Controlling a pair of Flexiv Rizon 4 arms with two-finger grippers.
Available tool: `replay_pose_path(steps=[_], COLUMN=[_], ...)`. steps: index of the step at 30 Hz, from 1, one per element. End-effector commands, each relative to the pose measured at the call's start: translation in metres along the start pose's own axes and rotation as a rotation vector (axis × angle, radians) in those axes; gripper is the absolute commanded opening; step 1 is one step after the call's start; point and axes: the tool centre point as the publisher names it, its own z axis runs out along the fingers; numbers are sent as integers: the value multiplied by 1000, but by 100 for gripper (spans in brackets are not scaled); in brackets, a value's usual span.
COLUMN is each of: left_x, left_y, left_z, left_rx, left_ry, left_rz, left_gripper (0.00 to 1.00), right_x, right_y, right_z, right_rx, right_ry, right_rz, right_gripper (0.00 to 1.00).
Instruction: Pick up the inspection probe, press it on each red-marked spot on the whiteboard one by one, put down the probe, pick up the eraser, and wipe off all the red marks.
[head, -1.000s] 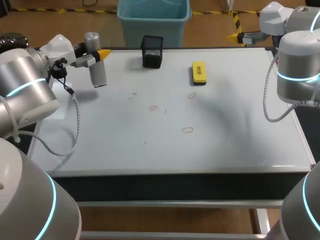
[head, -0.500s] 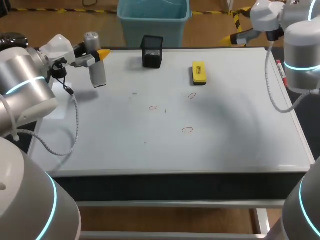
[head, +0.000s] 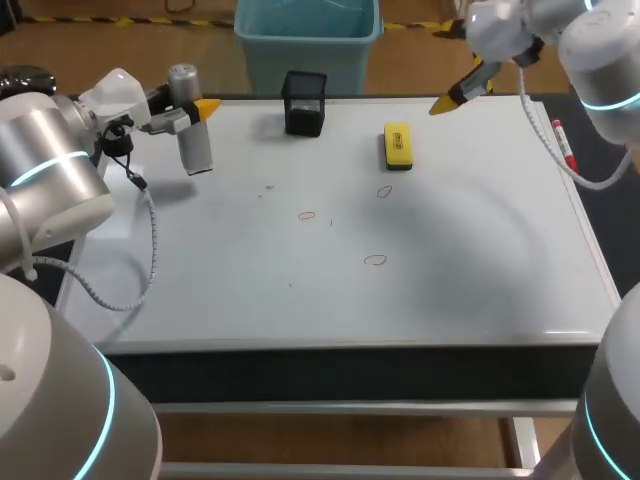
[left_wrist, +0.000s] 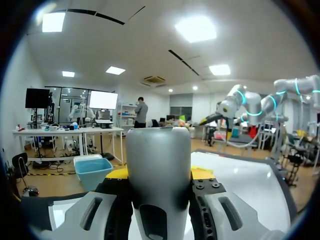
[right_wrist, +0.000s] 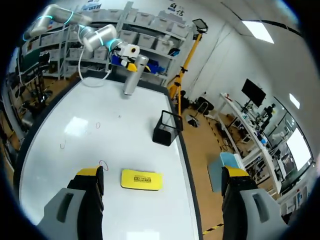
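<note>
The left end effector (head: 197, 110) is clamped on the inspection probe (head: 190, 125), a grey cylinder held roughly upright over the far left corner of the whiteboard (head: 450, 260) that covers the worktop. In the left wrist view the probe (left_wrist: 159, 170) fills the gap between the left end effector's (left_wrist: 160, 176) 2 fingers, which press it from both sides. Its lower end does not touch the board.

The right end effector (head: 453, 98) hangs above the far edge of the whiteboard, just beyond the eraser (head: 397, 145), with its yellow tips pointing down towards the board. In the right wrist view its fingers (right_wrist: 90, 176) stand wide apart and hold nothing; the yellow eraser (right_wrist: 141, 179) lies flat on the whiteboard (right_wrist: 75, 200) under and between them.

3 red marks (head: 375, 260) show on the board, near its middle, all well apart from the probe. A black holder (head: 304, 102) stands at the far edge between probe and eraser. A red pen (head: 563, 145) lies along the board's right edge.
</note>
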Motion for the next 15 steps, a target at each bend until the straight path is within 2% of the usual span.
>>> replay_pose_path(steps=[1, 11, 15], left_x=[0, 0, 0], left_y=[0, 0, 0], left_z=[1, 1, 1], left_rx=[3, 3, 3], left_ry=[-3, -3, -3], left_rz=[1, 1, 1], left_gripper=[0, 0, 0], right_x=[2, 16, 20], right_y=[5, -3, -4], right_z=[8, 21, 24], right_rx=[270, 438, 473], right_ry=[333, 400, 418], right_rz=[-420, -706, -769], right_gripper=[100, 100, 100])
